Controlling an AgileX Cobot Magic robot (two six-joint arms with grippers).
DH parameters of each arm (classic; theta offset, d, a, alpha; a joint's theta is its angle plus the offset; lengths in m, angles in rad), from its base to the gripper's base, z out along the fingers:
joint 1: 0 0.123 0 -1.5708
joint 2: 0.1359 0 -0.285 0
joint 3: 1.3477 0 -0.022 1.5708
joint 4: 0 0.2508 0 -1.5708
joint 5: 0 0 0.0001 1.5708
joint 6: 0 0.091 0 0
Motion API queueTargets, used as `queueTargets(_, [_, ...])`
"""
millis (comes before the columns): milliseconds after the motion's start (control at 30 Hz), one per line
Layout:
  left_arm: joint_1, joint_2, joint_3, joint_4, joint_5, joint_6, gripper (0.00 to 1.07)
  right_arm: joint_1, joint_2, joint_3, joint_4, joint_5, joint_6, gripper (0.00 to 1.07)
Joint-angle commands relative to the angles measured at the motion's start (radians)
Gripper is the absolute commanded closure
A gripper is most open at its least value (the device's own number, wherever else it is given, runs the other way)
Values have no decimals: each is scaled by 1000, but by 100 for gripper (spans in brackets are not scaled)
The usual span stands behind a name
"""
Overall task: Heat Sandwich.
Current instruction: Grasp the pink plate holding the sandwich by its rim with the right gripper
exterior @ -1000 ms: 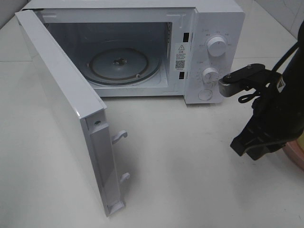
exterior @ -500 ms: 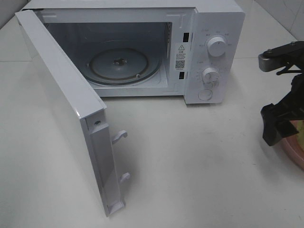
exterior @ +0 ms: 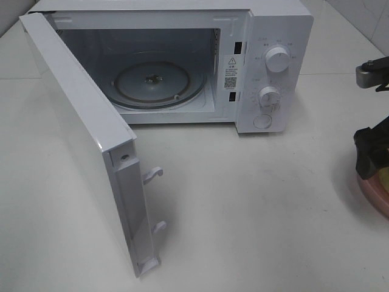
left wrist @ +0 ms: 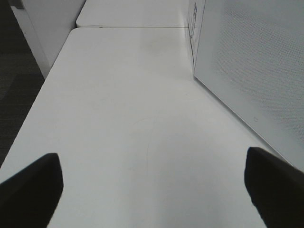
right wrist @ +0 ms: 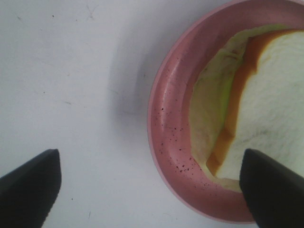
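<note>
Sandwich (right wrist: pixel 270 118) cropped on pink plate (right wrist: pixel 166 128), right pincer (right wrist: pixel 149 185) agape and empty, left pincer (left wrist: pixel 152 185) likewise

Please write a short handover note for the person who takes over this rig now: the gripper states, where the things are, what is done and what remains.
Left gripper: open, empty, over the bare table beside the microwave.
Right gripper: open, empty, above the pink plate rim.
Sandwich: on the pink plate, right of the microwave, not gripped.
Done: door open, turntable bare.
Left: put the sandwich inside, close the door, start heating.
</note>
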Motion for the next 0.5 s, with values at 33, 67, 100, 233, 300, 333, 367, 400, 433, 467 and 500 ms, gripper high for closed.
queueTargets(33, [4,-26,2,0,-4,0,9,-6,50,-3,-30,-31,29,12])
queueTargets(67, [4,-26,2,0,-4,0,9,-6,50,-3,-30,-31,29,12])
queueTargets(100, [4,-26,2,0,-4,0,9,-6,63,-3,-36,-41,35,12])
queueTargets(233, [4,-26,2,0,-4,0,9,-6,128,-3,-74,-76,97,13])
queueTargets(300, [4,-26,2,0,-4,0,9,-6,170,-3,-108,-89,133,14])
queueTargets(333, [4,-26,2,0,-4,0,9,-6,180,-3,-114,-97,139,15])
queueTargets(367, [4,-26,2,0,-4,0,9,-6,191,-3,-115,-105,143,15])
queueTargets(400, [4,-26,2,0,-4,0,9,-6,191,-3,-115,-105,143,15])
queueTargets(433, [4,-26,2,0,-4,0,9,-6,211,-3,-113,-120,144,15])
queueTargets(467, [4,-26,2,0,-4,0,9,-6,222,-3,-110,-128,144,16])
queueTargets(500, [4,-26,2,0,-4,0,9,-6,232,-3,-110,-132,144,16])
